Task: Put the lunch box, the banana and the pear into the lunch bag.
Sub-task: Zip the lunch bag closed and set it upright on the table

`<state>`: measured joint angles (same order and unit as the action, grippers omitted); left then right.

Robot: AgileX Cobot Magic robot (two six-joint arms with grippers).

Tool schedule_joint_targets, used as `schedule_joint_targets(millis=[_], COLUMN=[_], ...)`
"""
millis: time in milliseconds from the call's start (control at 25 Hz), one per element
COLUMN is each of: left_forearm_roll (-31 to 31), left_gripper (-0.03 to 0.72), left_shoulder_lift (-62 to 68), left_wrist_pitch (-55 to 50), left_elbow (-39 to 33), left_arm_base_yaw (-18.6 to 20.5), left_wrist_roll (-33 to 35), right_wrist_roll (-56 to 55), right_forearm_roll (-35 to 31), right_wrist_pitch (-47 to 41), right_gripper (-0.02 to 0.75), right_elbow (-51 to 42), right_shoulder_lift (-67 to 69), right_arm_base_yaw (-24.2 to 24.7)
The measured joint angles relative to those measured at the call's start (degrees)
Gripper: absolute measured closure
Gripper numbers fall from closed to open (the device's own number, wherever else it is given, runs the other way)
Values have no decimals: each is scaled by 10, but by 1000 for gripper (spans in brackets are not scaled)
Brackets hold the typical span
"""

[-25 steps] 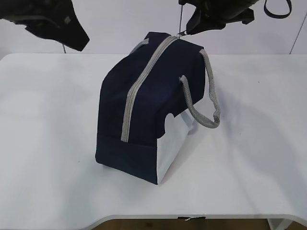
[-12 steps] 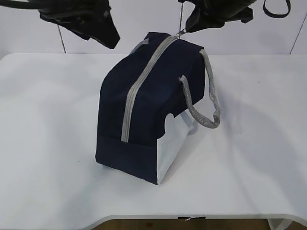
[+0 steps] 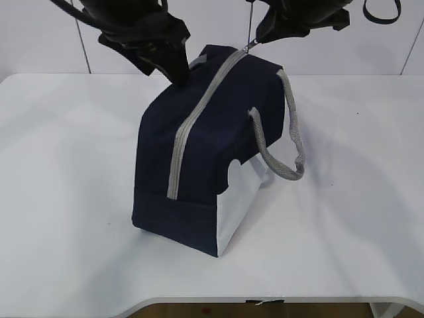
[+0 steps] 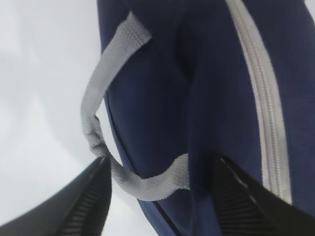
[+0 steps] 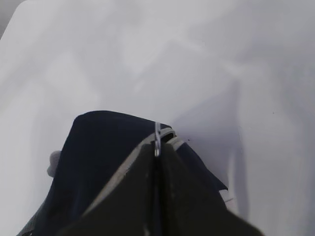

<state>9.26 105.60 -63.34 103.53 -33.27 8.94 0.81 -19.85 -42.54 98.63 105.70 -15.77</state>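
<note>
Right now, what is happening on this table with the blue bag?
A two-armed robot is working on the lunch bag, which stands zipped shut on the white table. The right pincer is shut on the metal zipper pull at the far end of the bag's top. The left pincer is open and hovers beside the bag, with its fingers on either side of the grey handle, not gripping it. No lunch box, banana or pear shows in any view.

The boxy navy-blue fabric lunch bag stands mid-surface, its grey zipper closed along the top, barring entry; grey webbing handles hang at its sides; bare white surface lies all around
</note>
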Motion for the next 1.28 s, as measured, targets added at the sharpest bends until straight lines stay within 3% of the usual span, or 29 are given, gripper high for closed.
schedule_joint_targets(millis=[560, 1080, 1200, 1280], left_forearm_roll=[61, 56, 53, 53], left_gripper=[202, 209, 295, 442], left_shoulder_lift=[28, 40, 40, 40], left_wrist_pitch=[-60, -67, -55, -54], left_elbow=[1, 1, 1, 1], left_arm_base_yaw=[0, 0, 0, 0], left_wrist_roll=[13, 14, 15, 18], right_wrist_roll=[0, 0, 0, 0], right_forearm_roll=[4, 6, 6, 7], right_wrist_pitch=[2, 5, 6, 6], right_gripper=[731, 731, 731, 731], right_elbow=[0, 0, 0, 0], right_shoulder_lift=[0, 0, 0, 0], right_arm_base_yaw=[0, 0, 0, 0])
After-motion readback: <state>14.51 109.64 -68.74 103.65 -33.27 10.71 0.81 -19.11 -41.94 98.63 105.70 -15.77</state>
